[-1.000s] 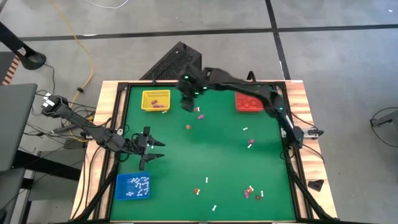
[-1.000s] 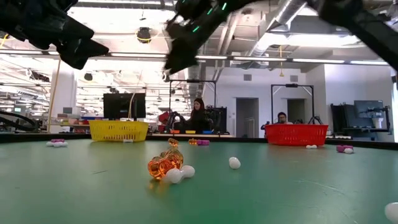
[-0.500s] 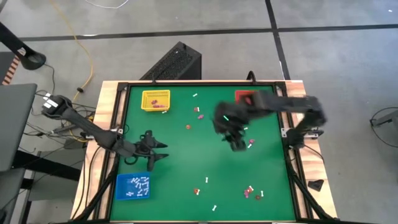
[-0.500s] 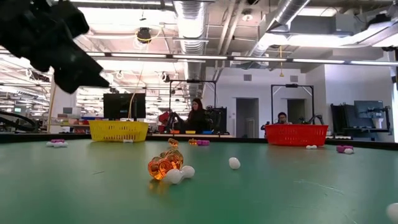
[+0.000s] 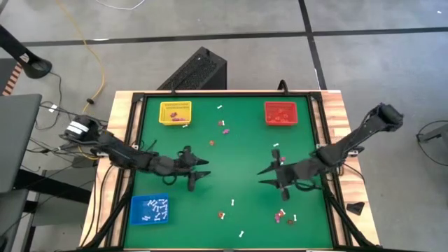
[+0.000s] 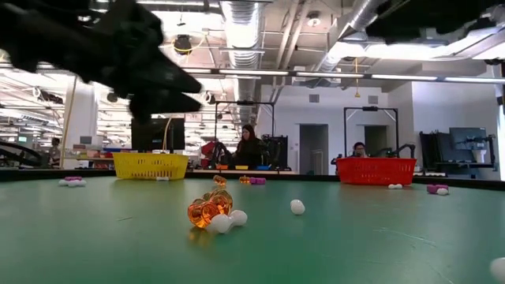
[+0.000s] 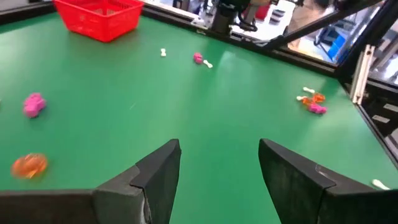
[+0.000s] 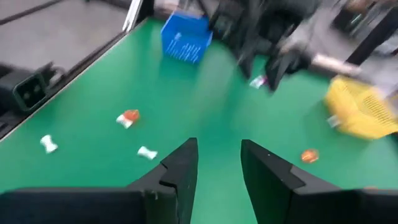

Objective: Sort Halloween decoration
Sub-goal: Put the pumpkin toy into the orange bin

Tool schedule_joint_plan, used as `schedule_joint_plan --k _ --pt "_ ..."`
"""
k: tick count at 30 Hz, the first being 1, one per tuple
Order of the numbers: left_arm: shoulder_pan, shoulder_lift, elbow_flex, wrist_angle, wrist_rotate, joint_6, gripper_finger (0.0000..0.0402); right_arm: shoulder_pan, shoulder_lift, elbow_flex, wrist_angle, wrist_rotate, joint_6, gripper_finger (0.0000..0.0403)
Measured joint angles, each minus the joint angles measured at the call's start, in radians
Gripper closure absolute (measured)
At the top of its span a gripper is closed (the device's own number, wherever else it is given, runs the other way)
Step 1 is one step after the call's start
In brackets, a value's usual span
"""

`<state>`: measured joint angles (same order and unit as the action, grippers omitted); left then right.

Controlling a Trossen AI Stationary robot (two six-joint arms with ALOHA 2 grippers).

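Green worktop [image 5: 231, 150] carries three trays: yellow tray [image 5: 175, 113] at the far left, red tray [image 5: 280, 113] at the far right, blue tray [image 5: 149, 209] at the near left corner with white stick pieces inside. Both arms are well above the middle of the mat, facing each other. Left pincer [image 5: 199, 171] is left of centre, jaws about half open, nothing between them, bare green under it in its wrist view. Right pincer [image 5: 269, 176] is right of centre, jaws apart with a narrower gap, also empty. Halloween decoration [image 5: 281, 215] is loose all over the mat: a purple, orange and white cluster near the front edge at right, an orange and white pair [image 5: 221, 214] at front centre, white bits [image 5: 241, 232] near the front edge, an orange piece [image 5: 212, 143] and purple ones [image 5: 225, 129] right of the yellow tray, a white one [image 5: 276, 145] just beside the right pincer. Low view shows the orange trinket [image 6: 208, 208] touching white pieces, well clear of both pincers.
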<state>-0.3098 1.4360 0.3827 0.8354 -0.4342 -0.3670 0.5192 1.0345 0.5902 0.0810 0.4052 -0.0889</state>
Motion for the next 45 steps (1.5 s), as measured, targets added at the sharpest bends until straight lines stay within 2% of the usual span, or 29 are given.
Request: schedule_joint_plan --k 2,4,9,14,18,27,33,35,41,45 --pt "0.050 0.063 0.054 -0.015 0.038 0.022 0.0194 0.011 -0.061 -0.016 0.014 0.041 -0.013 0.0253" --pt "0.098 0.124 0.101 -0.034 0.021 0.035 0.0194 0.013 -0.117 -0.022 0.007 0.042 -0.015 0.0257" --pt "0.206 0.234 0.187 -0.035 -0.090 0.050 0.0194 0.029 -0.203 -0.023 -0.097 0.039 0.024 0.0262" --pt "0.293 0.281 0.203 -0.033 -0.207 0.060 0.0194 0.072 -0.216 -0.024 -0.245 0.040 0.094 0.0262" --pt "0.359 0.350 0.203 -0.025 -0.151 0.054 0.0194 0.108 -0.200 -0.024 -0.297 0.041 0.139 0.0264" --pt "0.345 0.538 0.203 0.140 -0.139 0.078 0.0194 0.175 -0.154 -0.024 -0.304 0.051 0.146 0.0265" --pt "0.339 0.676 0.202 0.224 -0.184 0.017 0.0194 0.174 -0.150 -0.024 -0.305 0.076 0.169 0.0265" --pt "0.332 0.721 0.195 0.297 -0.189 0.018 0.0197 0.174 -0.150 -0.024 -0.306 0.076 0.176 0.0265" --pt "0.293 0.793 0.130 0.516 -0.195 0.023 0.0245 0.174 -0.150 -0.024 -0.306 0.076 0.189 0.0265" --pt "0.282 0.774 0.105 0.532 -0.181 0.031 0.0292 0.173 -0.150 -0.024 -0.306 0.076 0.189 0.0265"
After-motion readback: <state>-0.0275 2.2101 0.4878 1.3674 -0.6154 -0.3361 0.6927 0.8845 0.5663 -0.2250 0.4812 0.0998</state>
